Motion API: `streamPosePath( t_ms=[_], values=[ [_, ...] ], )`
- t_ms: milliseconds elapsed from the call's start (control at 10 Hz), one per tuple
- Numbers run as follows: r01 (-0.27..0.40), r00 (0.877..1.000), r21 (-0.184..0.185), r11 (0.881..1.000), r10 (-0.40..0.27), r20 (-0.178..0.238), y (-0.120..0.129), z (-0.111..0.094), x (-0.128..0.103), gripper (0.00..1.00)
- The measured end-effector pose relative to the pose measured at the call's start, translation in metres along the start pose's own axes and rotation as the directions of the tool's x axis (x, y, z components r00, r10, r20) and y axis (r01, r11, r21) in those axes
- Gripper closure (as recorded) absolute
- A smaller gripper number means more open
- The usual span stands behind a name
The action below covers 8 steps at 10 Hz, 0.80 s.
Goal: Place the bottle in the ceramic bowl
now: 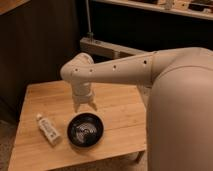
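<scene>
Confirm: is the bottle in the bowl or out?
Out. The bottle lies on its side on the table, beside the empty ceramic bowl, not touching it; the gripper hangs just behind the bowl.

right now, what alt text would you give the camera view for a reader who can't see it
A white robot arm reaches over a wooden table, its gripper pointing down just behind an empty black ceramic bowl. A small white bottle with a white cap lies on the table beside the bowl, apart from it and from the gripper.
</scene>
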Motion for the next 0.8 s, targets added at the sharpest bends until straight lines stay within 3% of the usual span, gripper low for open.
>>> streamPosePath(
  t_ms=[200,400,500,700,800],
  values=[
    [0.088,0.994,-0.017,0.996,-0.086,0.067,0.016,-0.010,-0.030,0.35],
    [0.212,0.970,-0.026,0.977,-0.208,0.127,0.043,-0.021,-0.055,0.35],
    [0.280,0.950,-0.024,0.960,-0.273,0.151,0.055,-0.025,-0.064,0.35],
    [0.415,0.894,-0.015,0.910,-0.404,0.196,0.086,-0.032,-0.076,0.35],
    [0.456,0.871,-0.008,0.890,-0.444,0.208,0.098,-0.033,-0.077,0.35]
  ],
)
